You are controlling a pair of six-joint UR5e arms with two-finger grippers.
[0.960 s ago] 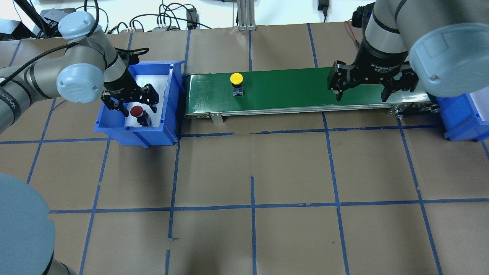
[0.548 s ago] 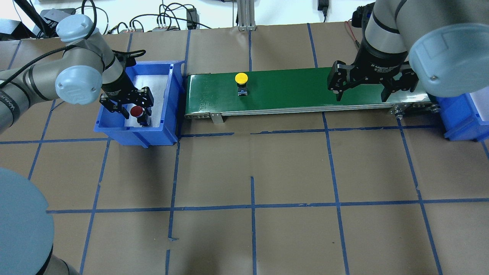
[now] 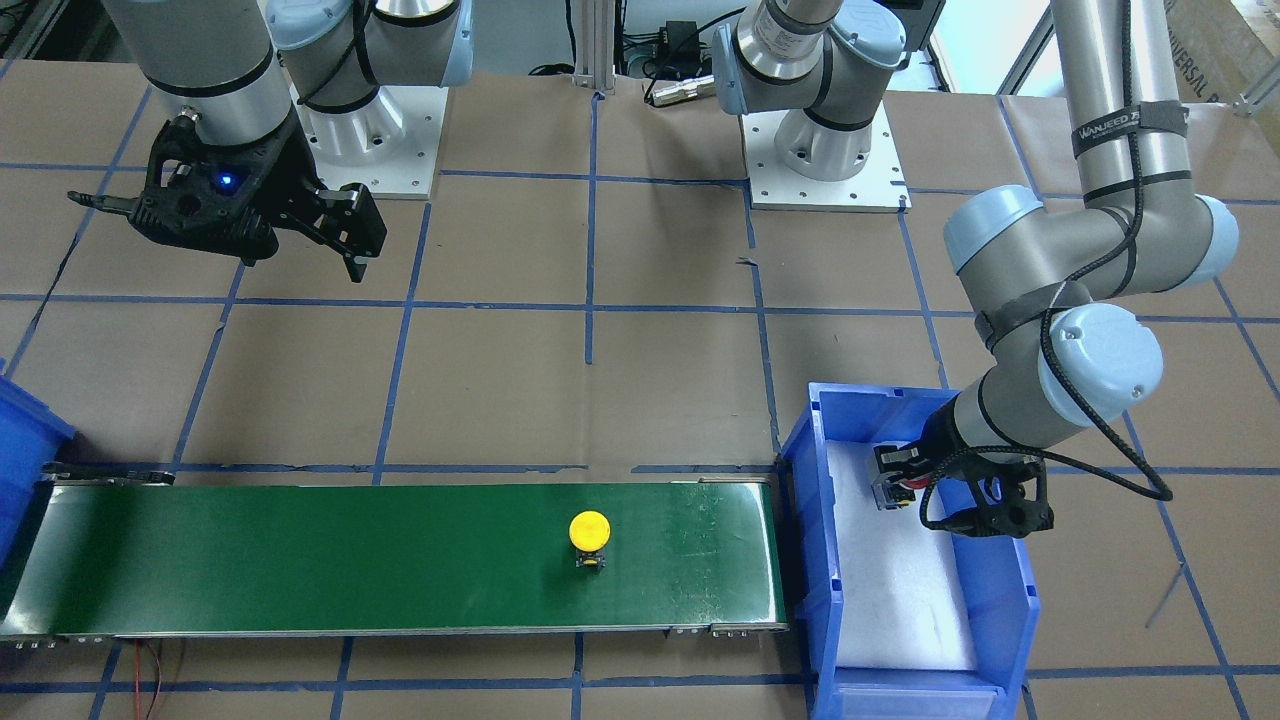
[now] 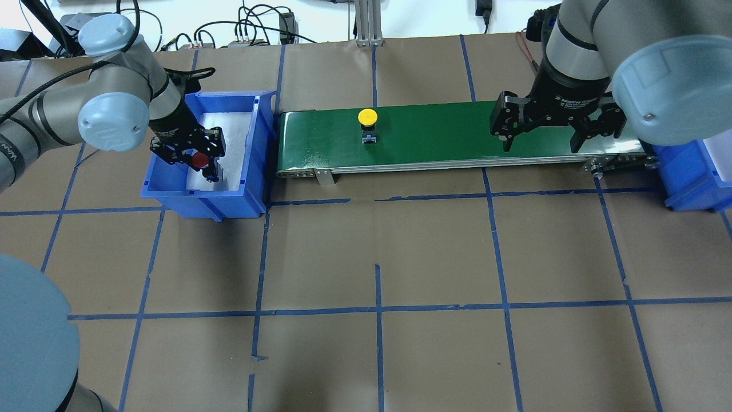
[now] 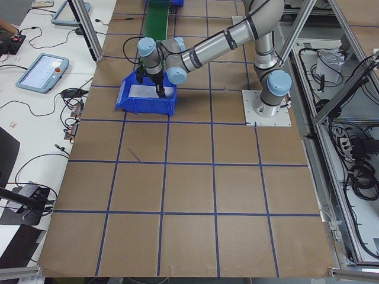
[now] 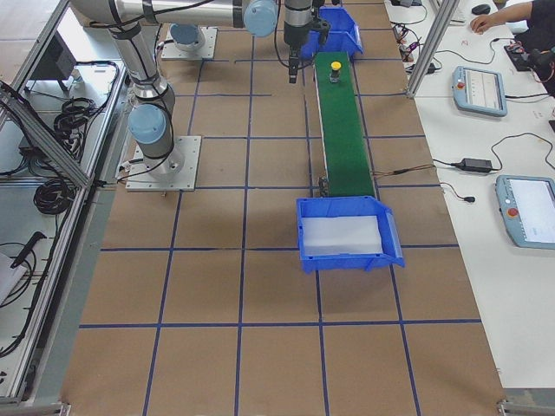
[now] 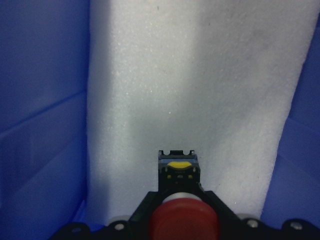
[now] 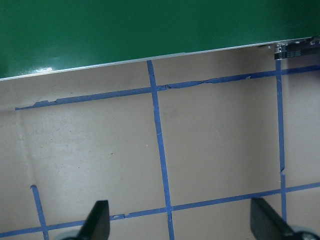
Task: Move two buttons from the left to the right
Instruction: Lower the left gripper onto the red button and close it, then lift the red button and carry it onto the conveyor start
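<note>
While your left gripper clamps the red button cap-up, axis near vertical, the yellow button stands upright; your right gripper is spread wide.

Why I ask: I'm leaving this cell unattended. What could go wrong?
The left gripper appears to grip the red-capped push button by its body just below the cap, inside the blue plastic bin; it may slip on lifting. The yellow-capped push button stands top-heavy on the green conveyor belt and could topple.

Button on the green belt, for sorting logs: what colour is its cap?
Yellow; the button shows best in overhead exterior.
</note>
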